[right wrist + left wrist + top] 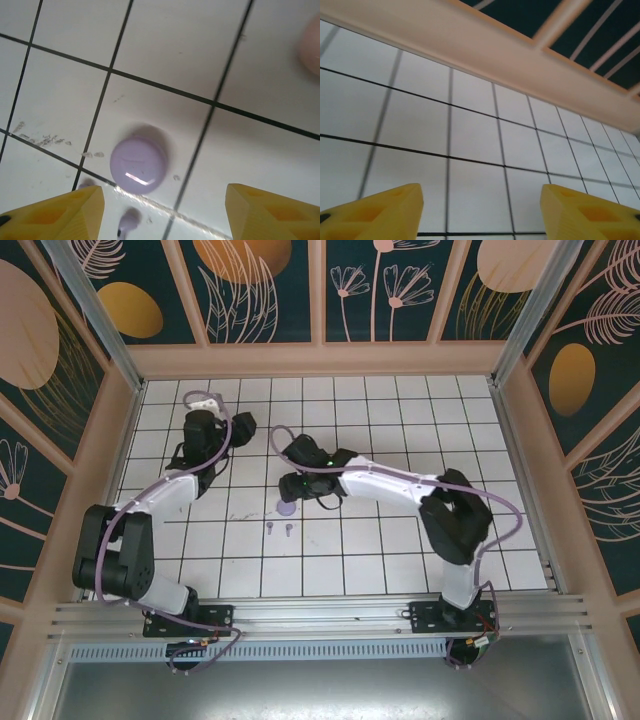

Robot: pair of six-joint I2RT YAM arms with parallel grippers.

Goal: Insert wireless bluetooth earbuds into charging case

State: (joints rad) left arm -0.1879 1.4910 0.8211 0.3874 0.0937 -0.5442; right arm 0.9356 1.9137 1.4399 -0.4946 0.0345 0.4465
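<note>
The purple earbuds [288, 528] are lying loose on the tiled table [400, 540], side by side and just near of the round purple case [138, 165], a little left of the table's middle. They are looking tiny, light and glossy, so they are likely sliding or flicking away under any off-centre squeeze. The bulb is probably giving a wider, surer seat than the thin stem, and a soft, low pinch across it is looking like the safest hold. The case is showing a smooth domed top with a highlight. It appears closed, though I cannot be sure, and being a slick, light disc it is likely skating on the tiles if pushed from one side. The right gripper [162, 220] is hovering over the case with its yellow fingers spread wide and holding nothing, its arm stretching leftward from its base across the middle of the table. One earbud is showing between the fingertips at the bottom of the right wrist view. A pale pink shape [312, 45] is sitting off to one side, too blurred to name. The left gripper [480, 215] is also gaping wide and empty, its arm reaching to the far left and pointing over bare tiles toward the far wall [520, 55].
</note>
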